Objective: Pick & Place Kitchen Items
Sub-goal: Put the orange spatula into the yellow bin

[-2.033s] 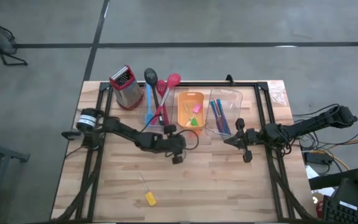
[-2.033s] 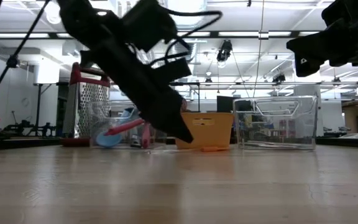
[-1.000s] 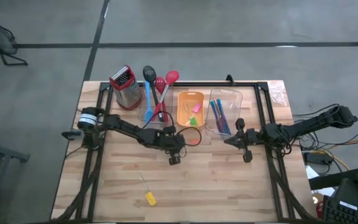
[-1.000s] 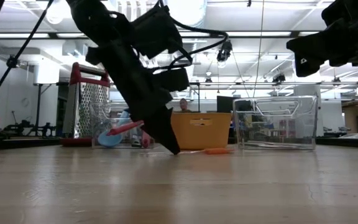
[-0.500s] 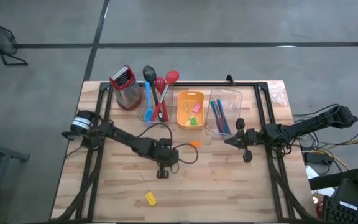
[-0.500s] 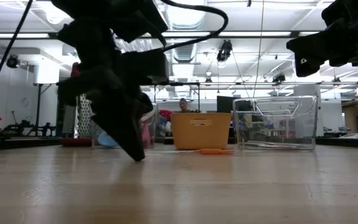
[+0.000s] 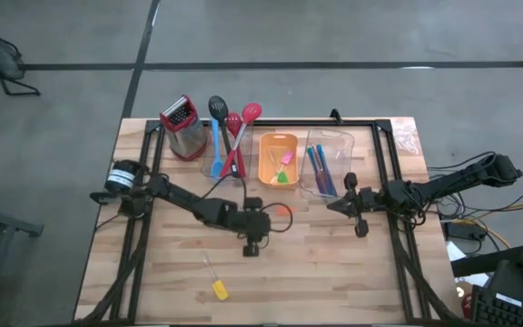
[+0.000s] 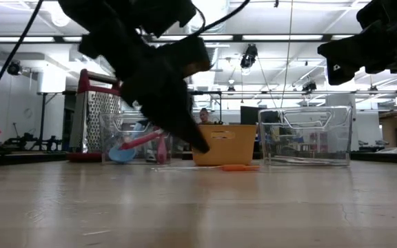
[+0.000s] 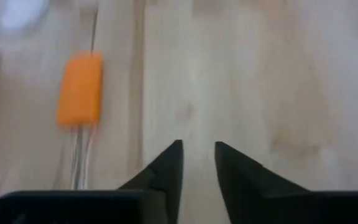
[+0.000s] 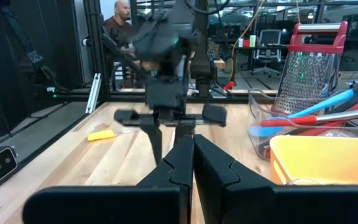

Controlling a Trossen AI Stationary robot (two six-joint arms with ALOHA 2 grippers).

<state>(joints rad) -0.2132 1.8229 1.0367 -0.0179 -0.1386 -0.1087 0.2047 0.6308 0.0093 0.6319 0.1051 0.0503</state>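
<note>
A small orange piece (image 9: 79,94) with a thin shaft lies flat on the table (image 7: 334,272), just in front of the orange tray (image 7: 279,159); it also shows in the high view (image 7: 284,211) and the low view (image 8: 238,167). My left gripper (image 9: 197,146) hovers beside it, slanting down. Its fingers are open with a narrow gap and only bare wood between them, and the tip (image 8: 202,146) is clear of the table. A yellow-handled piece (image 7: 218,289) lies near the front edge. My right gripper (image 10: 191,146) waits shut at the right (image 7: 332,206), pointing level.
At the back stand a metal grater (image 7: 182,127), a clear bin (image 7: 227,156) with long red, blue and black spoons, the orange tray with small coloured pieces, and a clear bin (image 7: 327,163) with blue-handled cutlery. Bare wood lies at the front right.
My left gripper swung from the orange piece toward the table's near left, its tip low over the wood. It then came back toward the right and rose clear of the table, ending beside the orange piece. The orange piece has shifted a little toward the front.
</note>
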